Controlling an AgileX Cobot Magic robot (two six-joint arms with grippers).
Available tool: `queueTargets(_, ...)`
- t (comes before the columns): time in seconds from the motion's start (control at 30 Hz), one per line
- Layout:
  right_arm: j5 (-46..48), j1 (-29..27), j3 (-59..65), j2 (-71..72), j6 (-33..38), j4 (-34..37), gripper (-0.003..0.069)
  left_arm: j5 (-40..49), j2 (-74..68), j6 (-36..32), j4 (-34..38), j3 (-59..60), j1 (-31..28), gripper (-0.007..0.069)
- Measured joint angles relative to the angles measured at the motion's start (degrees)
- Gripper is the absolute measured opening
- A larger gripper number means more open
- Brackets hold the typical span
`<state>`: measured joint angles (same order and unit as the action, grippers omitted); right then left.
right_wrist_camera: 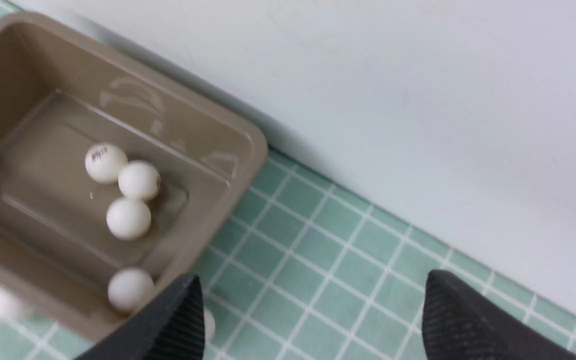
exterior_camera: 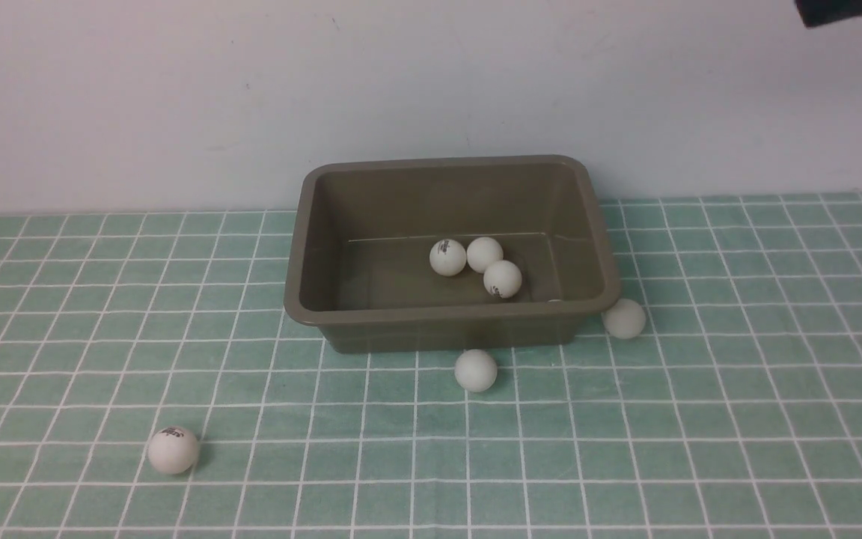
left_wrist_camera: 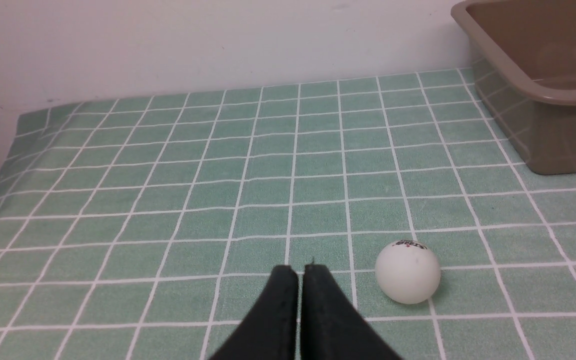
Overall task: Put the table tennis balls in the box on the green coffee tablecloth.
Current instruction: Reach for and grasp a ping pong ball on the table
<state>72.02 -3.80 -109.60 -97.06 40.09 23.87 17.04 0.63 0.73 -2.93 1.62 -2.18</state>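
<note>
A rectangular olive-brown plastic box [exterior_camera: 446, 316] with rounded corners and a rolled rim stands at the far middle of the mint-green tablecloth [exterior_camera: 738, 389], which is checked with thin white lines. The box's far side is close to the pale wall [exterior_camera: 176, 97].

Seven small matte white table tennis balls are in view. Four lie inside the box. Three of them cluster right of its middle: a logo-printed ball [exterior_camera: 447, 257], a plain ball [exterior_camera: 484, 254] touching it, and a third ball [exterior_camera: 502, 278] just nearer. The fourth ball [right_wrist_camera: 130, 289] sits against the near wall toward the right corner, and the front view shows only a sliver of it.

Three lie out on the cloth. One ball [exterior_camera: 475, 370] is just in front of the box's near wall. Another [exterior_camera: 623, 318] is beside the near right corner. A ball with a dark logo [exterior_camera: 173, 450] lies well apart at the near left.

The left gripper [left_wrist_camera: 300, 272] hangs low at the near left, close to that logo ball. Its black fingers are clenched together on nothing.

The right gripper [right_wrist_camera: 314, 280] is raised at the far right, above the cloth to the right of the box. Its jaws are spread wide and hold nothing. In the front view only a dark part of the right arm [exterior_camera: 846, 10] shows at the top corner.
</note>
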Motion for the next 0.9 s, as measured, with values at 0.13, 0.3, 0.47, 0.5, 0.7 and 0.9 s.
queueTargets(0.13,0.0,-3.8,9.6,3.6,12.1,6.1,0.0525,0.0,0.0,0.0,0.0,0.0,0.0,-0.0004)
queueTargets(0.3,-0.2,-3.2,23.1,4.7,36.4,10.4,0.0496,0.0,0.0,0.0,0.0,0.0,0.0,-0.0004)
queueTargets(0.47,-0.3,-1.8,27.6,4.5,52.1,10.6,0.0482,0.0,0.0,0.0,0.0,0.0,0.0,-0.0004)
queueTargets(0.5,-0.4,-1.7,28.3,4.2,58.2,10.8,0.0477,0.0,0.0,0.0,0.0,0.0,0.0,-0.0004)
queueTargets(0.7,-1.1,-1.7,28.3,0.8,67.0,13.8,0.0473,0.0,0.0,0.0,0.0,0.0,0.0,-0.0004)
queueTargets(0.9,-1.8,-1.7,28.3,-5.0,69.8,20.7,0.0472,0.0,0.0,0.0,0.0,0.0,0.0,-0.0004)
